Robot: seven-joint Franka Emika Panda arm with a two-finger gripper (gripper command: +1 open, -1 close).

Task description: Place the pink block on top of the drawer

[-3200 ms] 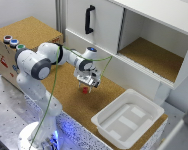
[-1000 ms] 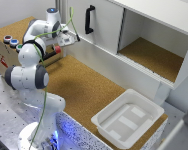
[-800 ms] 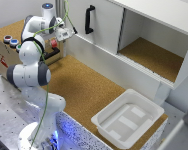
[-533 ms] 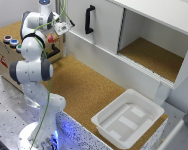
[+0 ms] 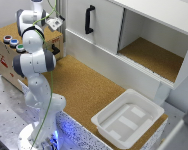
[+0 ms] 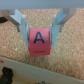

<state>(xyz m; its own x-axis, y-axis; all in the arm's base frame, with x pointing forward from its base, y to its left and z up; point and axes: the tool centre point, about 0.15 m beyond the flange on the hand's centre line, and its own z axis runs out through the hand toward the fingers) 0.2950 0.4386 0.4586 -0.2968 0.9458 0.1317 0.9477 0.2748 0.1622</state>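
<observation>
Count from my side: one pink block (image 6: pixel 41 42), letter A on the face I can see. One drawer (image 5: pixel 9 57) unit, with three round buttons (image 5: pixel 13 43) on it and one small black handle (image 5: pixel 55 49). One big white cabinet (image 5: pixel 139 35), one long black handle (image 5: pixel 88 20) on its door, one open compartment (image 5: pixel 154 52). One white plastic tray (image 5: pixel 128 119). One gripper (image 6: pixel 40 25) of mine, two fingers (image 6: pixel 21 22).
</observation>
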